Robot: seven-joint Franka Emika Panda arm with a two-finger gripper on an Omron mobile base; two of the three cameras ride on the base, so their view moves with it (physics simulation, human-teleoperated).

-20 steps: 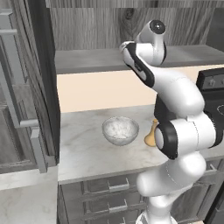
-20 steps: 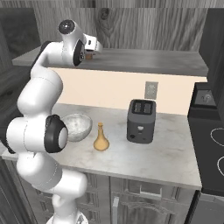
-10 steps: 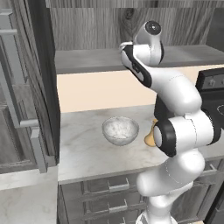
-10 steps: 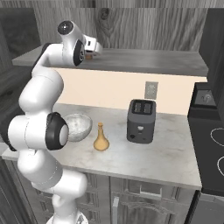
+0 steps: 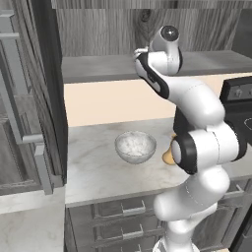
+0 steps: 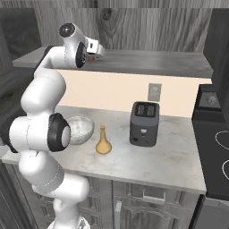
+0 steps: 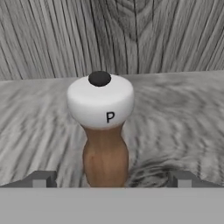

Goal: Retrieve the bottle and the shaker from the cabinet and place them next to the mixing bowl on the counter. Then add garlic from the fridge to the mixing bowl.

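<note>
The shaker (image 7: 105,131), a brown wooden body under a white rounded top marked P, stands upright on the cabinet shelf (image 7: 183,122). My gripper (image 7: 111,180) is open, one fingertip on each side of the shaker's base, neither touching it. From the right base the gripper (image 6: 96,53) reaches over the shelf (image 6: 156,60), a bit of brown shaker (image 6: 91,57) beside it. The tan bottle (image 6: 103,142) stands on the counter (image 6: 156,156) next to the glass mixing bowl (image 6: 80,129). The left base view shows the bowl (image 5: 135,146) and, half hidden by my arm, the bottle (image 5: 168,156).
A dark toaster (image 6: 144,124) stands on the counter right of the bottle, under a wall socket (image 6: 154,92). A black stove (image 6: 214,147) borders the counter's right end. The open cabinet door (image 5: 24,98) hangs at the left. Grey drawers (image 5: 123,209) run beneath.
The hand has eased slightly lower and closer to the shaker. The jaws stay wide; bottle and bowl have not moved.
</note>
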